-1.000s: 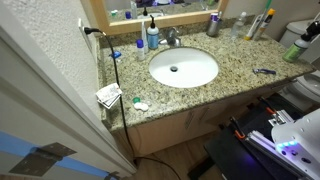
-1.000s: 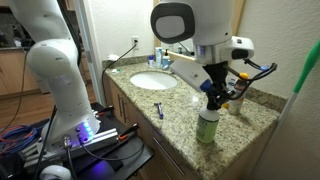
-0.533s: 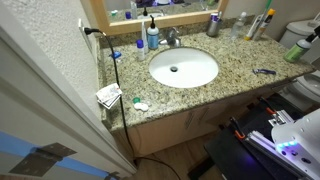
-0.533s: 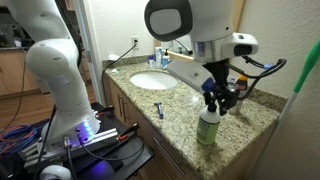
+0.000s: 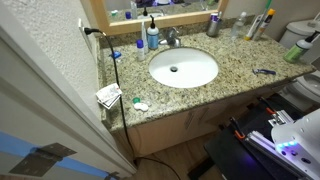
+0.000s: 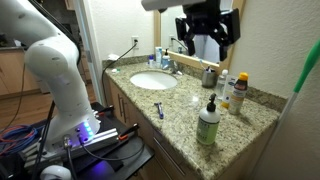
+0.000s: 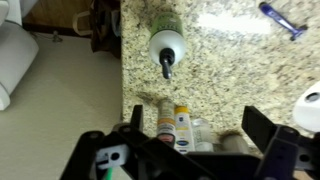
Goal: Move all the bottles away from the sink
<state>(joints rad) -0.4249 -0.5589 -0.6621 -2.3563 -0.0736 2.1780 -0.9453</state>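
A green pump bottle [image 6: 208, 124] stands alone on the granite counter, far from the sink [image 6: 153, 81]; the wrist view looks down on its pump top [image 7: 166, 45]. My gripper [image 6: 207, 30] hangs high above the counter, open and empty, with its fingers [image 7: 262, 125] spread wide. Beneath it, by the wall, three slim bottles [image 6: 240, 92] [image 7: 182, 126] stand together. A blue bottle [image 6: 161, 57] [image 5: 152, 38] sits beside the faucet behind the sink [image 5: 183, 67].
A metal cup [image 6: 209, 76] stands by the wall between the sink and the slim bottles. A razor [image 6: 159, 109] [image 7: 283, 20] lies near the counter's front edge. A mirror runs along the back wall. Papers [image 5: 108, 95] lie at the counter's other end.
The gripper opened, let go of the green pump bottle and rose well above the counter. The bottle stays upright where it was set down.
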